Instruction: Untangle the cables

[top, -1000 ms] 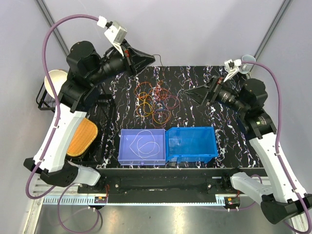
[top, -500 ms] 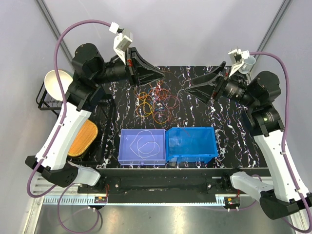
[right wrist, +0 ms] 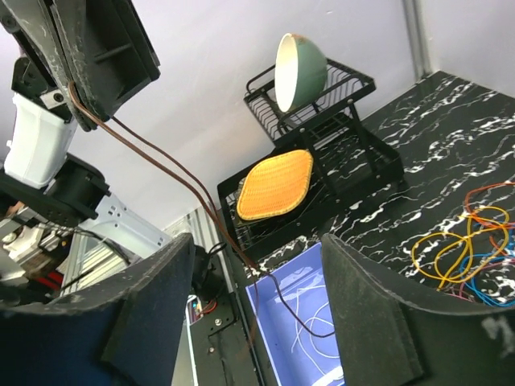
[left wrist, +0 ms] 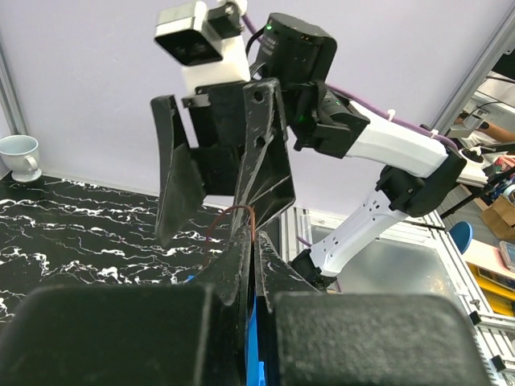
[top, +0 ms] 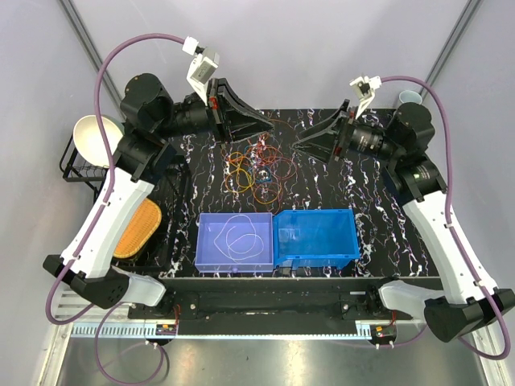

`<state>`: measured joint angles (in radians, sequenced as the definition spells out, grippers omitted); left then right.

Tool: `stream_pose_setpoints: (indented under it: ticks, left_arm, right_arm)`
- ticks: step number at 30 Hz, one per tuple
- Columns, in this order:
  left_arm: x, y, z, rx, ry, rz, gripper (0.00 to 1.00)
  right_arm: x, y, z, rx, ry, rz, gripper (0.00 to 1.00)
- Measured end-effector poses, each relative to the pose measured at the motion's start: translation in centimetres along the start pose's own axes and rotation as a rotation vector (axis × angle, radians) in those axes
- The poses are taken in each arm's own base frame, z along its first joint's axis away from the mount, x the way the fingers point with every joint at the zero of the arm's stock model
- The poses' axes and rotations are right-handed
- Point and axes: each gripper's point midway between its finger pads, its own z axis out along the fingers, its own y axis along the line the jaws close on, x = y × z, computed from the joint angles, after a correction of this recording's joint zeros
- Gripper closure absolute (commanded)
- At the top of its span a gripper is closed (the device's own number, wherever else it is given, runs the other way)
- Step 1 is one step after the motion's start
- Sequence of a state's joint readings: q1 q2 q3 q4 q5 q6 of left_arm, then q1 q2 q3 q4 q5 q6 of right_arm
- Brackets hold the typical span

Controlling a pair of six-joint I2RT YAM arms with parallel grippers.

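The cables (top: 257,169) lie in a tangle of orange, red, yellow and blue loops at the middle back of the table. My left gripper (top: 268,125) hangs above them, shut on a thin brown cable (left wrist: 236,214) that arches out of its tips (left wrist: 253,241). In the right wrist view this brown cable (right wrist: 201,205) hangs from the left gripper down between my right gripper's fingers. My right gripper (top: 297,149) faces the left one at close range, open (right wrist: 257,305), with its fingers apart from the cable on either side. It also shows head-on in the left wrist view (left wrist: 219,189).
A purple bin (top: 203,241) holding a white cable (top: 237,235) and a blue bin (top: 318,233) stand at the front. A black dish rack (top: 173,193) with a bowl (top: 95,138) and an orange woven pad (top: 133,229) is at the left. A mug (top: 410,97) sits back right.
My right arm has swung left toward the left gripper and its jaws have narrowed somewhat. The left gripper moved a little way level with the brown cable, then held still.
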<state>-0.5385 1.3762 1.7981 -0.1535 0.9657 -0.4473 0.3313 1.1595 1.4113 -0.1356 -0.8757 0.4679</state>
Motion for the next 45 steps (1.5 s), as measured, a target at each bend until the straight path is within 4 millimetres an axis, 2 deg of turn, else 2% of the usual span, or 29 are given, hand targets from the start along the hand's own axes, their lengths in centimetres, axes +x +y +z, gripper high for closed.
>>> stream_pose_setpoints:
  ticks: [3,6,8,9,16,19,21,24,26,28,29,32,37,38,40,41,44,45]
  left_arm:
    - [0.0,0.1,0.0,0.0,-0.001,0.001,1.0]
    - [0.3,0.3,0.1,-0.001,0.0,0.0,1.0]
    - [0.5,0.4,0.1,-0.003,0.003,-0.005,1.0]
    - [0.6,0.5,0.1,-0.006,0.003,-0.006,1.0]
    - [1.6,1.9,0.1,-0.056,0.009,-0.02,1.0]
    - [3.3,3.0,-0.3,-0.12,0.028,-0.047,1.0]
    - [4.7,3.6,-0.9,-0.161,0.039,-0.064,1.0]
    - [7.3,4.6,-1.5,-0.219,0.065,-0.104,1.0]
    - [8.6,4.9,-1.2,-0.231,0.075,-0.115,1.0]
    - [10.5,5.2,-0.7,-0.249,0.105,-0.142,1.0]
    - [11.9,6.0,-0.7,-0.283,0.127,-0.164,1.0]
    - [14.4,6.8,-0.1,-0.315,0.179,-0.203,1.0]
    - [16.8,7.2,1.2,-0.33,0.23,-0.229,1.0]
    - [17.0,7.1,1.4,-0.329,0.234,-0.229,1.0]
    - [17.2,7.0,1.7,-0.326,0.241,-0.227,1.0]
    - [17.3,6.9,1.8,-0.324,0.244,-0.226,1.0]
    - [16.7,6.5,2.0,-0.317,0.253,-0.217,1.0]
    - [16.2,6.3,2.0,-0.317,0.251,-0.209,1.0]
  right_arm:
    - [0.5,0.2,0.6,-0.022,0.014,0.005,0.42]
    - [0.9,0.5,1.1,-0.041,0.026,0.008,0.58]
    - [1.2,0.6,1.3,-0.046,0.031,0.009,0.95]
    - [1.3,0.6,1.3,-0.047,0.032,0.007,1.0]
    - [0.7,-0.3,1.4,0.016,-0.002,0.003,1.0]
    - [-0.9,-0.3,1.1,0.078,-0.03,-0.012,1.0]
    - [-3.3,1.0,0.6,0.089,-0.072,-0.057,1.0]
    - [-7.3,4.3,-0.4,0.058,-0.147,-0.143,1.0]
    - [-8.7,6.3,-1.0,0.033,-0.173,-0.178,1.0]
    - [-10.4,7.8,-1.7,0.019,-0.212,-0.216,1.0]
    - [-11.2,8.7,-2.1,0.011,-0.233,-0.236,1.0]
    - [-12.5,10.4,-2.9,-0.011,-0.269,-0.275,1.0]
    - [-12.6,11.2,-3.5,-0.012,-0.276,-0.283,1.0]
    - [-12.4,11.1,-3.5,-0.01,-0.274,-0.283,0.96]
    - [-11.9,10.7,-3.7,0.01,-0.27,-0.274,0.79]
    - [-11.4,10.3,-3.8,0.026,-0.263,-0.262,0.51]
    - [-9.6,8.3,-4.1,0.102,-0.247,-0.214,0.22]
    - [-8.8,7.4,-4.2,0.133,-0.243,-0.196,0.19]
